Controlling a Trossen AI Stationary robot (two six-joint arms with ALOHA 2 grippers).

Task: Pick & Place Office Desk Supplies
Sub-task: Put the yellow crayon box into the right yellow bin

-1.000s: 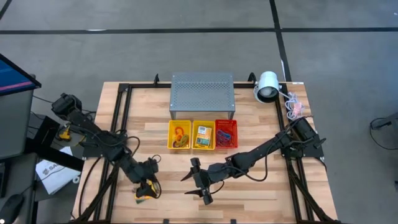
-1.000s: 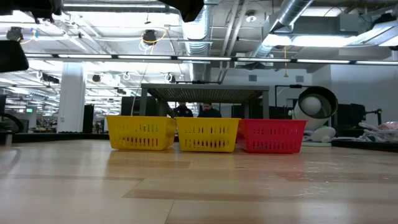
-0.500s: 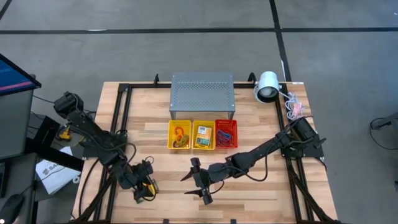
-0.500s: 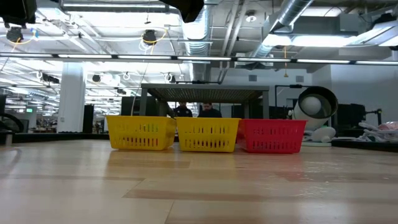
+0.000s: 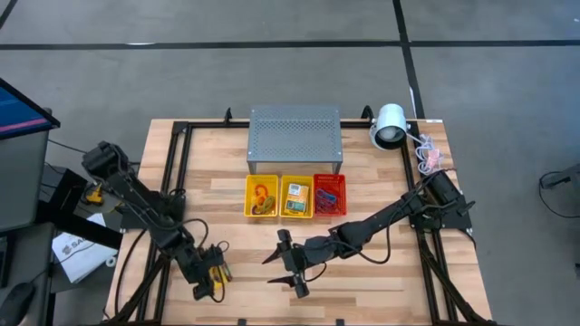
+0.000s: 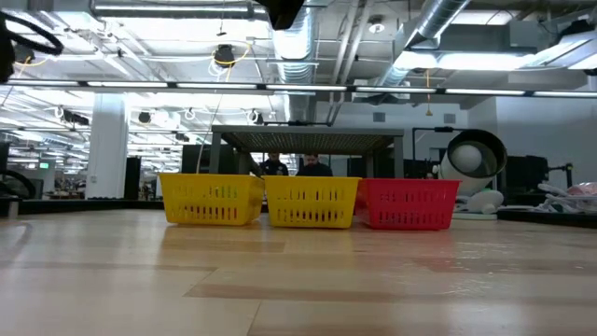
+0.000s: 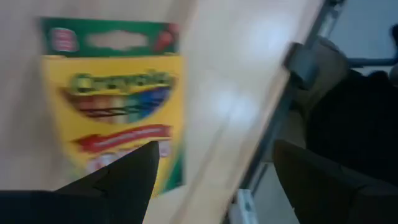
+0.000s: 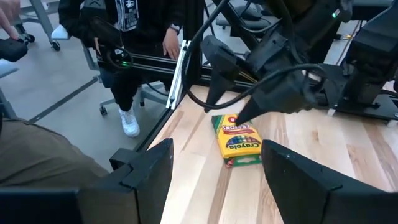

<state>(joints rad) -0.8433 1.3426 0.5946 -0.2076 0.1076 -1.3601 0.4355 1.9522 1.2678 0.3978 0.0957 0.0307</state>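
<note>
- My two arms are dark, near-black jointed links with rounded housings at each joint.
- The left arm's gripper (image 5: pixel 207 282) has wedge-shaped fingers (image 7: pixel 118 180).
- Black cables loop loosely along the left arm.
- The right arm's gripper (image 5: pixel 292 261) ends in two long, tapering, matte black fingers (image 8: pixel 146 171).

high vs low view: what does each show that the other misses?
Only the high view: both arms, the left hand open over the crayon box near the table's front-left edge, the right hand open near front centre, and the basket contents. Only the low view: people in the room behind the baskets. Both: two yellow baskets, the red basket, the grey perforated metal box and the wooden table.
</note>
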